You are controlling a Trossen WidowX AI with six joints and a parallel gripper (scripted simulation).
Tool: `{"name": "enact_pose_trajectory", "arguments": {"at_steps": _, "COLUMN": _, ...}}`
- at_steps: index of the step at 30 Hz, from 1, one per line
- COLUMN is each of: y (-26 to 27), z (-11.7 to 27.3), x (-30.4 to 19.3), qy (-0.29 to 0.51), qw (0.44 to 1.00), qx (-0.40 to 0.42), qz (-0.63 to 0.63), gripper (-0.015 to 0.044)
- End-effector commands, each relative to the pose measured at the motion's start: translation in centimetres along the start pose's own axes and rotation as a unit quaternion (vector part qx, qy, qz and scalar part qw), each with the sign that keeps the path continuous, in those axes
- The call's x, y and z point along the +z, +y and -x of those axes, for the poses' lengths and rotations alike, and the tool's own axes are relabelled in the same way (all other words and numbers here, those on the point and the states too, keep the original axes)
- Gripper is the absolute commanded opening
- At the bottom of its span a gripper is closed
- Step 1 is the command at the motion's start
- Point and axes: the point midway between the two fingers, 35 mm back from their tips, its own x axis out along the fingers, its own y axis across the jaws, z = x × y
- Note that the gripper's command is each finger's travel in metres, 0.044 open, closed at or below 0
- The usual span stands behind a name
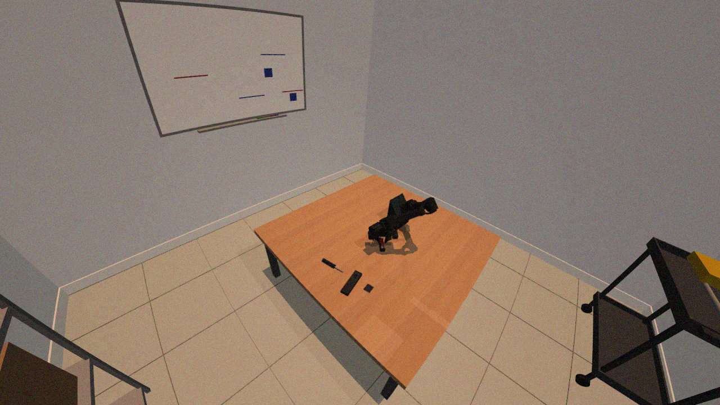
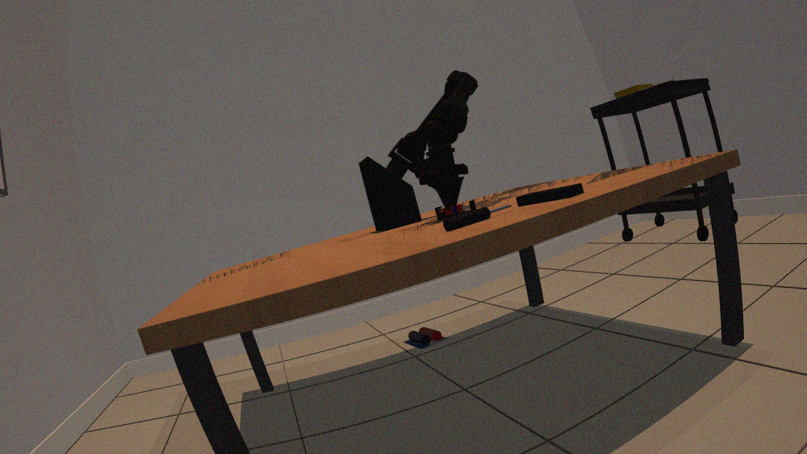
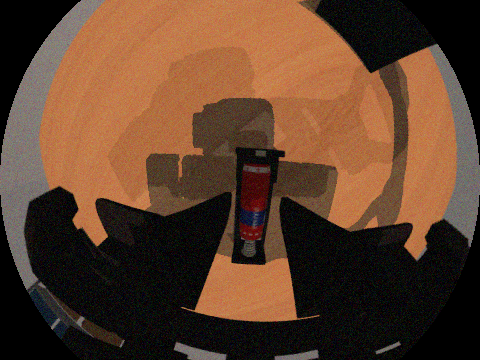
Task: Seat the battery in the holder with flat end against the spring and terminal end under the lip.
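The red battery [image 3: 255, 189] [image 2: 454, 210] with a blue band lies lengthwise in the black holder [image 3: 248, 260] [image 2: 473, 205] on the table. In the wrist view its lower end meets the coiled spring [image 3: 248, 248]. Its upper end, with a silver ring, is close to the holder's lip [image 3: 274, 153]; the terminal tip is not visible. The battery looks straight between the walls; whether it is fully down is unclear. My gripper [image 3: 256, 200] [image 2: 451, 208] is open, its fingers on either side of the holder, with gaps beside it in the wrist view. In the top view the arm partly hides them.
A screwdriver [image 1: 328, 262] [image 2: 466, 219], a long black box [image 1: 351, 283] [image 2: 550, 194] and a small dark square [image 1: 368, 288] lie on the table [image 1: 311, 226], towards its near left edge in the top view. Two cylinders, one red [image 2: 430, 333] and one dark [image 2: 419, 337], are on the floor.
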Motion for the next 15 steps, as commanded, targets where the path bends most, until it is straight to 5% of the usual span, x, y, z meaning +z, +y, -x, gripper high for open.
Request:
{"name": "enact_pose_trajectory", "arguments": {"at_steps": 1, "y": 0.1, "z": 1.2, "x": 0.1, "qy": -0.001, "qw": 1.000, "qx": 0.002, "qz": 0.000, "gripper": 0.0241}}
{"name": "enact_pose_trajectory", "arguments": {"at_steps": 9, "y": -0.2, "z": 7.4, "x": 1.0, "qy": -0.002, "qw": 1.000, "qx": 0.004, "qz": 0.003, "gripper": 0.0440}}
{"name": "enact_pose_trajectory", "arguments": {"at_steps": 15, "y": -0.1, "z": 7.4, "x": 1.1, "qy": -0.002, "qw": 1.000, "qx": 0.004, "qz": 0.003, "gripper": 0.0440}}
